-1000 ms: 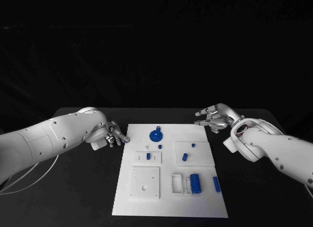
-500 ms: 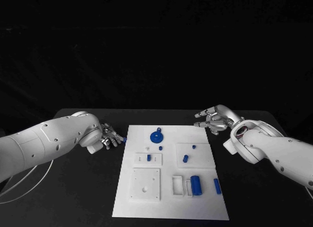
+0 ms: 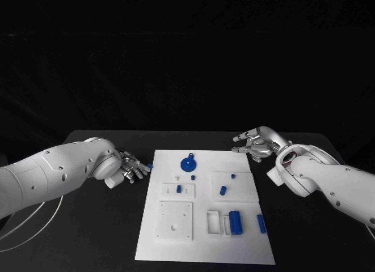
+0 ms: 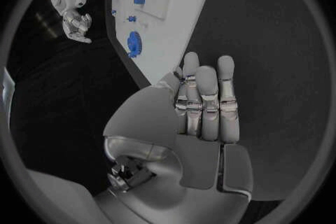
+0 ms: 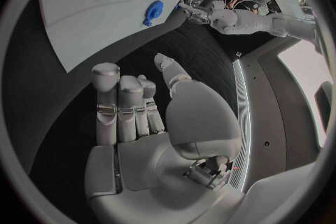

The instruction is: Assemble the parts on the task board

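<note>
The white task board (image 3: pixel 205 226) lies in the middle of the black table (image 3: pixel 97 226). The left hand (image 3: pixel 131 166) hovers just beside the board's left edge, near its far end, fingers straight and close together, holding a small blue piece. The right hand (image 3: pixel 254 144) hangs near the board's far right corner, fingers loosely spread and empty. On the board, a round blue gear (image 3: pixel 188 164) sits near the far end, a blue cylinder (image 3: pixel 234 220) and a blue bar (image 3: pixel 261 223) near the front right.

The board (image 3: pixel 205 226) lies mid-table (image 3: pixel 89 226); the left hand (image 3: pixel 131 168) is beside its left edge, the right hand (image 3: pixel 254 144) near its far right corner.
</note>
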